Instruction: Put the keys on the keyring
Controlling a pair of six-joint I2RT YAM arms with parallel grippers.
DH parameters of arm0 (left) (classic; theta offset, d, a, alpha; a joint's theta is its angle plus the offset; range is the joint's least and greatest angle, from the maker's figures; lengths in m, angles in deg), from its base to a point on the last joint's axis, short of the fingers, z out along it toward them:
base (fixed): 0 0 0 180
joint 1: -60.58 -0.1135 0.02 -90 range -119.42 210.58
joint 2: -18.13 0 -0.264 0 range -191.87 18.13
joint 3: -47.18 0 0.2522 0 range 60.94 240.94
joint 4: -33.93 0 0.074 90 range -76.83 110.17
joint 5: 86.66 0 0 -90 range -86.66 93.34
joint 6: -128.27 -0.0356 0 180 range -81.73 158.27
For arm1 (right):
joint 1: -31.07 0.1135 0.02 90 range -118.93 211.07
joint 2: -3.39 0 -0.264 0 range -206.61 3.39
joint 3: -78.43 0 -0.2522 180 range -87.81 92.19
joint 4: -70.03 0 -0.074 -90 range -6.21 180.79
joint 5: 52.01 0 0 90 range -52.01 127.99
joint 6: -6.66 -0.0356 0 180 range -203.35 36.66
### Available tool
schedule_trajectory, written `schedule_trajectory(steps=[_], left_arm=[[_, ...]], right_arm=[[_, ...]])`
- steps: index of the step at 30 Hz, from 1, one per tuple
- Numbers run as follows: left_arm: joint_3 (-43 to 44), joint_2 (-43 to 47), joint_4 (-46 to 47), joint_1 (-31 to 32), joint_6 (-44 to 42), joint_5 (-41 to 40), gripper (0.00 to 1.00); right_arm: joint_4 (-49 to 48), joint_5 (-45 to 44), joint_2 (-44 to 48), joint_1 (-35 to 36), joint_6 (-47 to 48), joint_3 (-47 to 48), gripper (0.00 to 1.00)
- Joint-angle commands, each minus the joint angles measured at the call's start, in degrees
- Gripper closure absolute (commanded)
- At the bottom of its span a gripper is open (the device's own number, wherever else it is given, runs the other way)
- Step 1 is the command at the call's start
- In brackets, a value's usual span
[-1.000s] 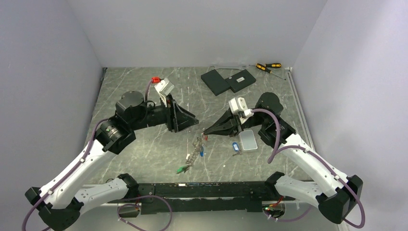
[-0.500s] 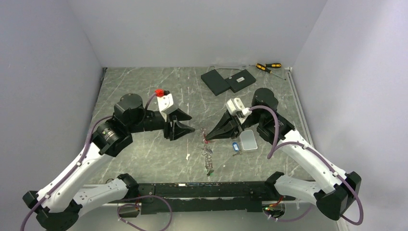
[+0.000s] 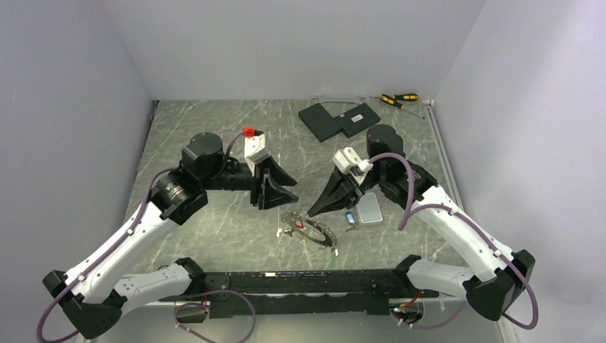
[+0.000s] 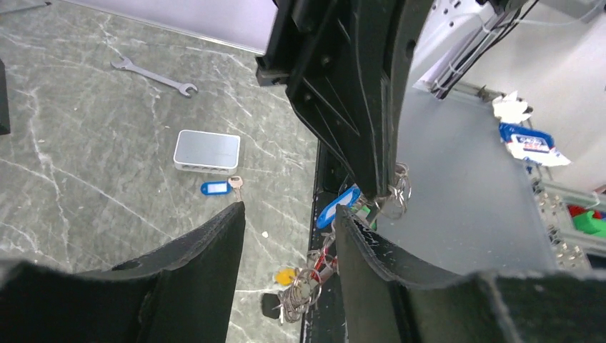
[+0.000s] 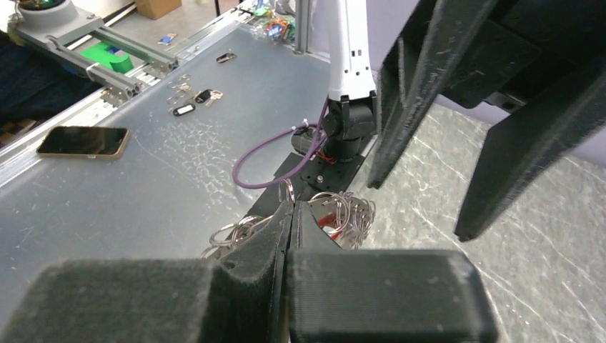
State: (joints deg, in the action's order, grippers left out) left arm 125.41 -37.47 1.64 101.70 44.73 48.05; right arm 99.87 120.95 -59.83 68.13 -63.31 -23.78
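Pinching the keyring [image 3: 318, 236] in my fully closed right tool [image 3: 310, 213], between both arms; my left tool [image 3: 295, 190] gapes half-wide, empty. One blue-tagged key [image 3: 349, 218] lies on the surface [image 3: 214, 128] beside one pale slab [image 3: 369, 209].

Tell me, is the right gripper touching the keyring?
Touching. The right wrist view shows the right gripper closed, with the wire loops of the keyring pinched right at its fingertips.

The right end effector [image 5: 291, 206] hides much of the keyring [image 5: 348, 208] in its wrist view.
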Motion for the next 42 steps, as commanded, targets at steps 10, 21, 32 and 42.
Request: schedule_trajectory(steps=[10, 21, 32, 42], left_arm=[[8.8, -4.8, -7.5, -0.1, 9.9, -3.0, 0.49], [12.4, -3.0, -14.7, -0.1, 14.2, -8.7, 0.49], [-12.7, 11.7, 20.4, 0.0, 5.2, -2.9, 0.6], [-19.0, 11.6, 36.8, 0.0, 5.0, -1.4, 0.57]], right_arm=[[0.4, 1.8, -0.3, 0.2, 2.5, 2.9, 1.0], [-4.0, -2.5, -0.7, 0.2, -1.2, 1.4, 1.0], [-39.3, -18.8, 5.1, 0.2, -32.5, -8.4, 1.0], [-48.0, -30.4, 7.8, 0.2, -43.5, -11.9, 1.0]])
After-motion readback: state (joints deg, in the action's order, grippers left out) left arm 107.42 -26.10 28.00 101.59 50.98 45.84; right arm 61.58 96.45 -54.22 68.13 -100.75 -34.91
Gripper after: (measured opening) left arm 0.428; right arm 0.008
